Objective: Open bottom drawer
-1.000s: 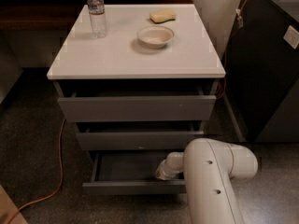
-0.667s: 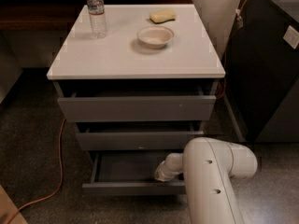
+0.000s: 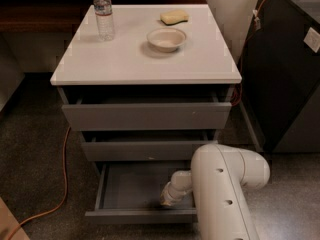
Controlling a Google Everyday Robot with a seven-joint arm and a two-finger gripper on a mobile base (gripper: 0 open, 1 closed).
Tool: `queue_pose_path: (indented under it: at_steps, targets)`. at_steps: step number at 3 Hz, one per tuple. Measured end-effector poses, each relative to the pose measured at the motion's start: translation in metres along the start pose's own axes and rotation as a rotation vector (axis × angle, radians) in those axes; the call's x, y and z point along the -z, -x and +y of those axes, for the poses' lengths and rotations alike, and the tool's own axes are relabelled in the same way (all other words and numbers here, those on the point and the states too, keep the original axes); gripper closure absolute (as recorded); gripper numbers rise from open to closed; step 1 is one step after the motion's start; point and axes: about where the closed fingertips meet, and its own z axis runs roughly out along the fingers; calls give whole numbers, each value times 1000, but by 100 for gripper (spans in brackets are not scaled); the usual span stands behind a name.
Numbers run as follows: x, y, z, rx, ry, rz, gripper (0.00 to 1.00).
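Note:
The bottom drawer [image 3: 140, 215] of the white-topped cabinet stands pulled well out, its plain grey tray interior [image 3: 131, 186] showing. My white arm [image 3: 225, 194] comes in from the lower right and reaches down into the drawer's right side. My gripper [image 3: 167, 199] sits at the arm's tip inside the tray, just behind the front panel. The top drawer [image 3: 145, 115] and middle drawer [image 3: 142, 150] above it stand slightly ajar.
On the cabinet top [image 3: 120, 59] stand a water bottle [image 3: 103, 12], a white bowl [image 3: 166, 38] and a yellow sponge [image 3: 174, 17]. An orange cable [image 3: 62, 184] runs on the floor at the left. A dark cabinet [image 3: 290, 74] stands at the right.
My gripper has moved level toward the camera with the drawer. The drawer looks pulled out further.

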Motion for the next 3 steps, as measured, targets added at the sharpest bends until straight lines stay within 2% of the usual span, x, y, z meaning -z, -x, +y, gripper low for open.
queue_pose_path:
  at_steps: [3]
  targets:
    - [13, 9, 51, -47, 80, -1, 100]
